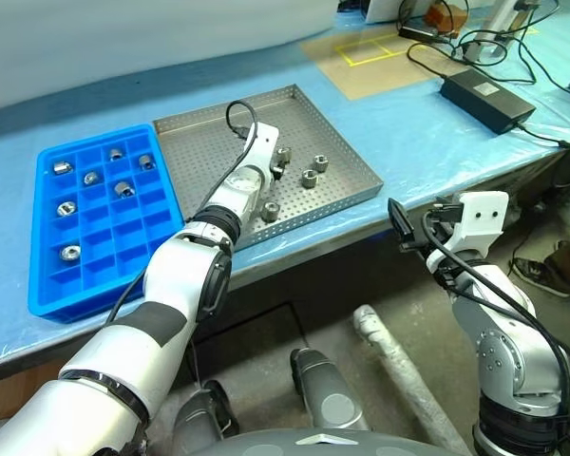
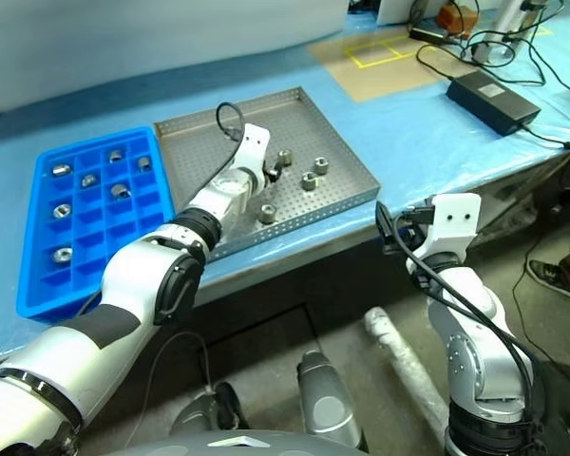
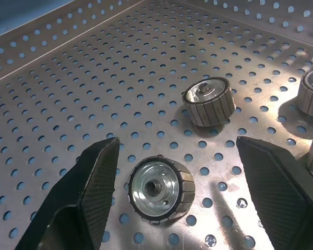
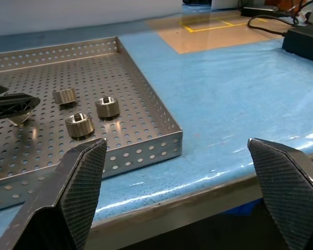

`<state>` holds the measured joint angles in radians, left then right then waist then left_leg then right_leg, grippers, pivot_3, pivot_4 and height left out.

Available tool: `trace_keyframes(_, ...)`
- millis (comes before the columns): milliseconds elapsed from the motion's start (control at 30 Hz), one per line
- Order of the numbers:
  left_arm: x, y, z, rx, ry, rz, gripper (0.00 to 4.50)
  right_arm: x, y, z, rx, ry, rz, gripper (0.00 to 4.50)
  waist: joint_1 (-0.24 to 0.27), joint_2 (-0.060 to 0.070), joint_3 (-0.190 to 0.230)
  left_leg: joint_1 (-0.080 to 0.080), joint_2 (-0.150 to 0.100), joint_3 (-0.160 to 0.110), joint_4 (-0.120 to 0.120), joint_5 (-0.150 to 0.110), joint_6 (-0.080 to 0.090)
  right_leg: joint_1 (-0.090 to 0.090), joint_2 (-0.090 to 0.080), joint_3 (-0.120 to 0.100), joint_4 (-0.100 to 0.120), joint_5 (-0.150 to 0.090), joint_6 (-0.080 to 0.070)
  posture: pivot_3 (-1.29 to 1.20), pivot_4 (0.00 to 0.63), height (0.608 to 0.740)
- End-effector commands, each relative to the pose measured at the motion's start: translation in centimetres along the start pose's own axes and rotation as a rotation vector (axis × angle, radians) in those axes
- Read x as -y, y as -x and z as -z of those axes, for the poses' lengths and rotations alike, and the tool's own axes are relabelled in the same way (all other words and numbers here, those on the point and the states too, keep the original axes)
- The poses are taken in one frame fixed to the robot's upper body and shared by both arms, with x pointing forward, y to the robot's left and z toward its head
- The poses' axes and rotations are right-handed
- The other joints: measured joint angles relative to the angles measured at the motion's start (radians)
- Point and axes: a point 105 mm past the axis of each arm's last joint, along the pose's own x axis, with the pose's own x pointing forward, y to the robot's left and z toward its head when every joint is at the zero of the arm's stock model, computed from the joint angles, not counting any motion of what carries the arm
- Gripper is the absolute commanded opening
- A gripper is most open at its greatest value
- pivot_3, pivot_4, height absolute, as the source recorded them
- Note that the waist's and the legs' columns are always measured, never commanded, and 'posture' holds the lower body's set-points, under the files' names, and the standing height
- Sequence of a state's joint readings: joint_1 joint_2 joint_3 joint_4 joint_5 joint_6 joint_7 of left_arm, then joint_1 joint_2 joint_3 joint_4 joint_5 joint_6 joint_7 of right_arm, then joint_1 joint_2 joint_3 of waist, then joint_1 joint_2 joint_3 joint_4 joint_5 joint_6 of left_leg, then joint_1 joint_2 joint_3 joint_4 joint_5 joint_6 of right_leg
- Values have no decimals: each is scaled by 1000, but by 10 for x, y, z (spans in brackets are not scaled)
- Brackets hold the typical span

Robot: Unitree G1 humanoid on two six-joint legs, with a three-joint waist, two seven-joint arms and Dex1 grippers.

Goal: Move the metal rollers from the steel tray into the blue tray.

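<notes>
Left end effector (image 3: 175, 195) spread wide around a metal roller (image 3: 159, 188) — steel tray (image 3: 68, 94).

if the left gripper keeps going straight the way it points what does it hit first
Most likely the metal roller lying between the open fingers of the left gripper, on the steel tray. A second roller sits just beyond it.

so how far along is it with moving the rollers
About two thirds done: seven rollers sit in the blue tray. In hand: the left gripper is open around one roller, not yet gripped. Four rollers remain in the steel tray. The right gripper is open, off the table edge.
</notes>
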<state>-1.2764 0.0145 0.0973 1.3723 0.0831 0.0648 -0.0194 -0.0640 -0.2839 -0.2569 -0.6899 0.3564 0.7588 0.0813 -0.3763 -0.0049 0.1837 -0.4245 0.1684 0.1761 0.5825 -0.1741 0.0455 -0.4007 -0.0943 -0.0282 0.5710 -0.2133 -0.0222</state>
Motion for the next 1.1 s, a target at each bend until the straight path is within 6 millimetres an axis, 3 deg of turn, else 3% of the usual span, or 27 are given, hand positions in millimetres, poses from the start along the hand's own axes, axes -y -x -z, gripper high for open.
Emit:
trace_keyframes(33,-3,0,-5,2,-2,-39,3760,4,7,-15,53,27,25,4500,-9,0,0,0,0,0,0,0,0,0,0,0,0,0,0,-957,150,740)
trace_keyframes(267,-11,1,17,-85,53,-108,3760,8,11,-18,63,34,50,4500,-42,0,0,-1,0,0,1,0,0,0,0,-1,0,0,5,-979,150,740)
trace_keyframes(367,-12,2,26,-119,122,-123,3183,8,11,-19,67,37,55,4500,-52,0,0,-1,0,0,2,0,0,0,0,-1,0,0,6,-982,150,740)
trace_keyframes(533,-14,2,28,-125,194,-137,1470,10,11,-22,75,41,59,4500,-53,1,-1,0,0,-2,6,-1,1,5,-1,-3,0,0,7,-979,150,740)
trace_keyframes(600,-16,2,25,-117,200,-139,1030,10,10,-22,75,42,58,4500,-55,1,-1,0,0,-3,9,-2,2,6,-1,-3,0,0,7,-972,150,740)
trace_keyframes(833,-27,2,6,-47,235,-137,1030,3,-1,-21,73,37,9,4500,-75,1,-1,-2,-6,-3,13,-5,7,7,-8,-4,0,0,14,-901,150,740)
trace_keyframes(1100,-63,8,-43,169,120,-236,1030,-31,-34,-21,66,11,-182,4500,-71,2,-1,-16,-15,-5,19,-10,17,-1,-18,-6,0,2,17,-682,150,740)
